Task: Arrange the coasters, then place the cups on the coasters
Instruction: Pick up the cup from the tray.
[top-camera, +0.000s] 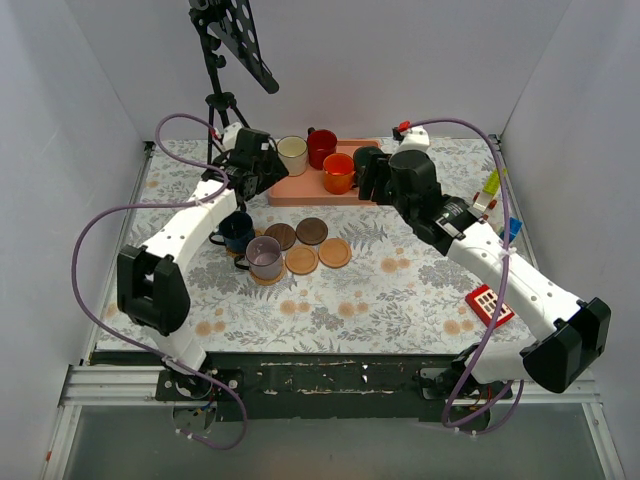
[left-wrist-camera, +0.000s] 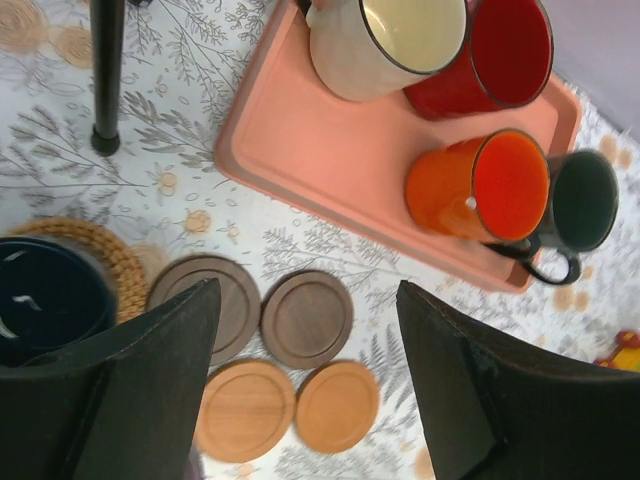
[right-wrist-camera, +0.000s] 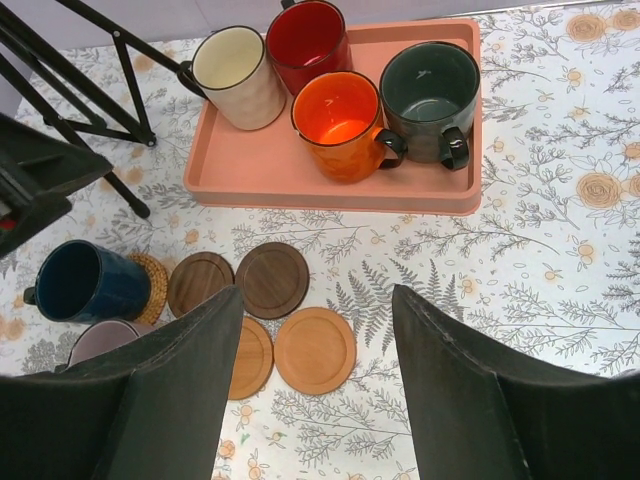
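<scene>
Four cups stand on the pink tray (top-camera: 300, 190): cream (top-camera: 292, 155), red (top-camera: 321, 148), orange (top-camera: 338, 173) and dark green (right-wrist-camera: 430, 85). The navy cup (top-camera: 238, 230) sits on a woven coaster (left-wrist-camera: 110, 255). Beside it the grey-lilac cup (top-camera: 265, 256) sits on another coaster. Two dark brown coasters (top-camera: 280, 236) (top-camera: 312, 231) and two tan coasters (top-camera: 301, 260) (top-camera: 334, 252) lie bare in front of the tray. My left gripper (left-wrist-camera: 308, 295) hovers open above these discs, holding nothing. My right gripper (right-wrist-camera: 318, 300) hangs open over the tray's front edge by the green cup, also empty.
A black tripod stand (top-camera: 215, 70) rises at the back left, its foot (left-wrist-camera: 104, 140) on the table near the tray. A red block (top-camera: 488, 305) lies at the right, with small coloured items (top-camera: 492, 185) by the right wall. White walls close in on three sides.
</scene>
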